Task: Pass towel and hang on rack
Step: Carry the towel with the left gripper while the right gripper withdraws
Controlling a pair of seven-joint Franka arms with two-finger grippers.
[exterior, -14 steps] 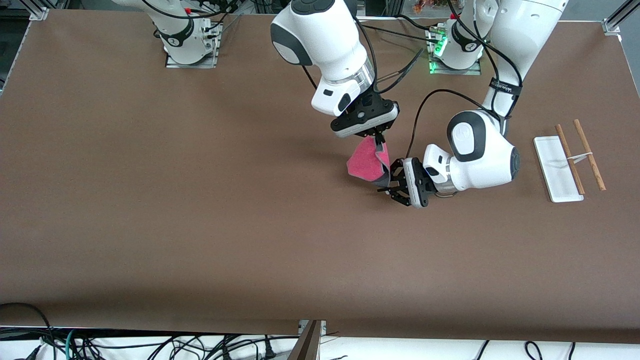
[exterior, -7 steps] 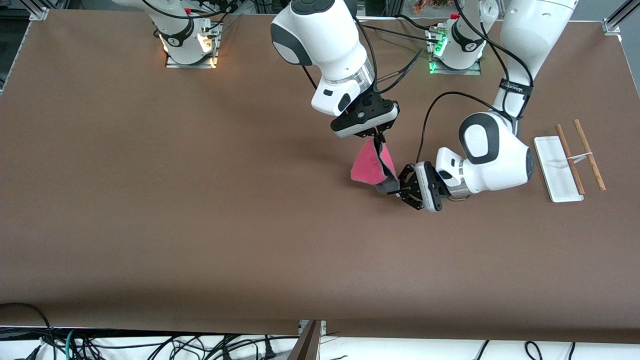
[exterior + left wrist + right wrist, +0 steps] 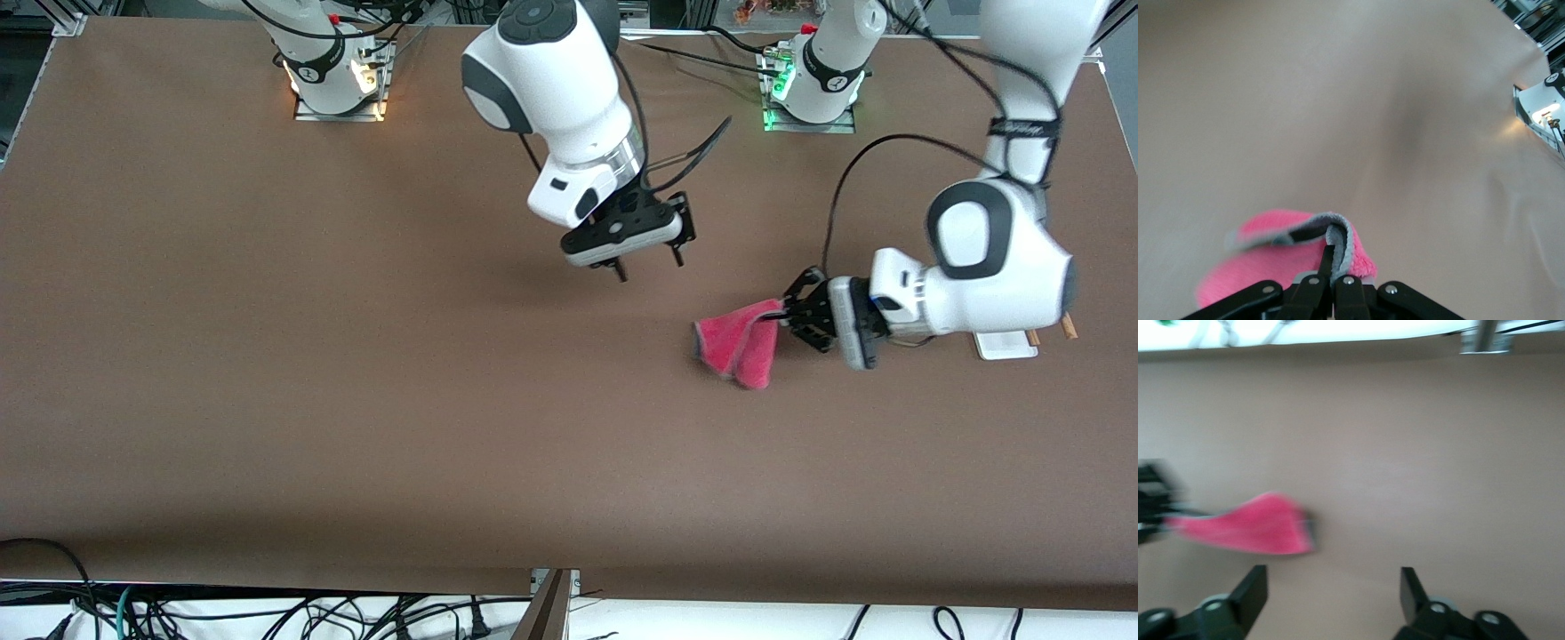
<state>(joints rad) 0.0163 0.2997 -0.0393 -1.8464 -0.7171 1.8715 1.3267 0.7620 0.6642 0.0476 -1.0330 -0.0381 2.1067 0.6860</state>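
Note:
The pink-red towel (image 3: 740,341) with grey edging hangs folded from my left gripper (image 3: 786,311), which is shut on its edge over the table beside the rack. The left wrist view shows the towel (image 3: 1245,273) pinched between the shut fingers of the left gripper (image 3: 1333,250). My right gripper (image 3: 649,267) hovers open and empty over the middle of the table, apart from the towel. In the right wrist view the right gripper (image 3: 1333,587) stands wide open, with the towel (image 3: 1258,523) farther off. The left arm hides most of the rack (image 3: 1005,345); only a corner of its white base and a dowel tip (image 3: 1067,327) show.
The brown table (image 3: 356,400) spreads wide toward the front camera and toward the right arm's end. Both arm bases stand at the table's edge farthest from the front camera. Cables hang below the edge nearest to that camera.
The right gripper opened, let go of the towel and drew back a little. The left gripper, shut on the towel, carried it toward the rack, and its arm now covers most of the rack.

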